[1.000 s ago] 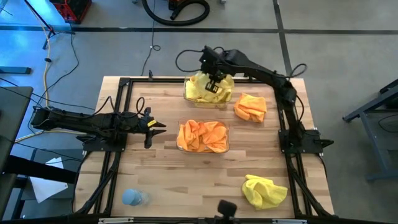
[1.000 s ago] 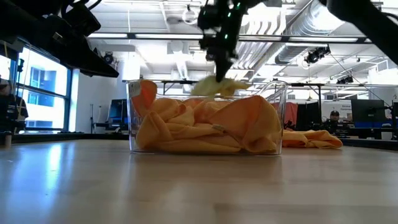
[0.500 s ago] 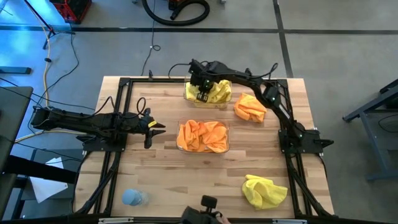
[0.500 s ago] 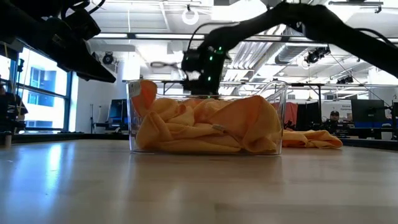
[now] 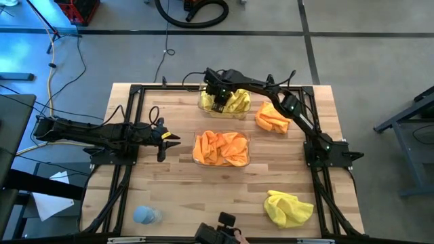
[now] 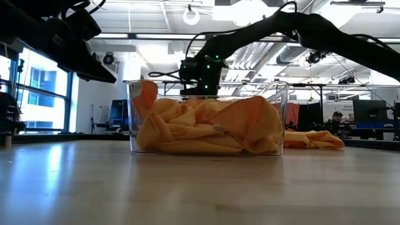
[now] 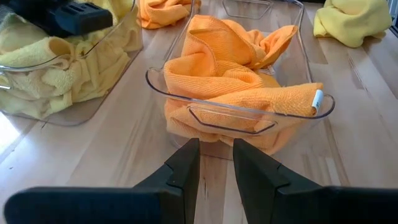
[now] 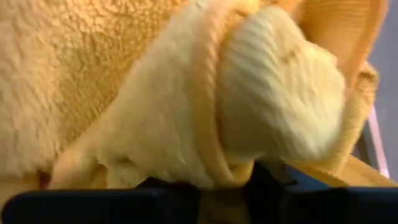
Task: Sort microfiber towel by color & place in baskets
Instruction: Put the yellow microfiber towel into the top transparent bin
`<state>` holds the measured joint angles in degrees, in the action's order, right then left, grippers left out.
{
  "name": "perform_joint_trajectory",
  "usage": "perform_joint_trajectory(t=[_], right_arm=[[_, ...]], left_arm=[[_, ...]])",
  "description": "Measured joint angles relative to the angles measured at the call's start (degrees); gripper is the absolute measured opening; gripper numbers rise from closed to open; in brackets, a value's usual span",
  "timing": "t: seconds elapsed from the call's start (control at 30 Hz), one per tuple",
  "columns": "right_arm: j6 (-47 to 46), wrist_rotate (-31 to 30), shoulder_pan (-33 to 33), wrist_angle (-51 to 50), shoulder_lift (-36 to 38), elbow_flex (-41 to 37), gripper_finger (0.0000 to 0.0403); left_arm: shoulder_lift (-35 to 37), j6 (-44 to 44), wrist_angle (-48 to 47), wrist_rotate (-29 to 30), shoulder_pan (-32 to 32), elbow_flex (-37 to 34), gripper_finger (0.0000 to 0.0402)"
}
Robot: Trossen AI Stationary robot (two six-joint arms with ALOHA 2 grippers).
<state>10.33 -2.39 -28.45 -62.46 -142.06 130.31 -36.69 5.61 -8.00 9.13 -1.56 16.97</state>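
Right arm stretched long and low across the desk's far edge, elbow bent, right gripper (image 5: 218, 100) tipped down into the far basket (image 5: 205, 110). Wrist view is all fuzzy yellow pile bunched right against the jaws; can't tell if they're clamped on it or apart.

Left arm lies level along the left edge. Left gripper (image 5: 165, 138) hovers off the desk, aimed at the centre basket (image 5: 248, 145); jaws slightly apart, nothing between them.

Baskets: clear thin plastic, rounded corners, low walls.
- far one, mid far edge: rumpled yellow towels (image 5: 237, 102)
- centre one, mid desk: crumpled orange towels (image 5: 220, 148), ribbed microfiber weave, white tag at the rim

Loose cloth:
- orange towel (image 5: 272, 116) near the far right corner, beside the far basket
- yellow towel (image 5: 288, 208) heaped near the near right corner

Pale blue lump (image 5: 144, 215) near the near left corner.
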Motion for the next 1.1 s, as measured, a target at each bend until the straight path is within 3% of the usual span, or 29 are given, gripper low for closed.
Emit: perform_joint_trajectory(t=[0.13,0.23,0.67,0.83,1.1], right_arm=[[-0.9,1.8,0.1,-3.4,0.0,4.6,0.012],[-1.5,4.7,0.1,-2.3,3.1,2.5,0.0127],[-16.2,3.4,0.0,-3.3,8.1,2.0,0.0129],[-19.6,-2.0,-0.5,-0.5,8.2,-3.0,0.0129],[-20.7,-0.2,-1.9,13.2,8.7,-19.4,0.0129]], left_arm=[[0.0,0.0,-1.0,0.0,0.0,0.0,0.0083],[0.0,0.3,-1.7,0.0,0.0,0.0,0.0083],[0.0,0.3,-1.7,0.0,0.0,0.0,0.0083],[0.0,0.3,-1.7,0.0,0.0,0.0,0.0083],[0.0,0.3,-1.7,0.0,0.0,0.0,0.0083]])
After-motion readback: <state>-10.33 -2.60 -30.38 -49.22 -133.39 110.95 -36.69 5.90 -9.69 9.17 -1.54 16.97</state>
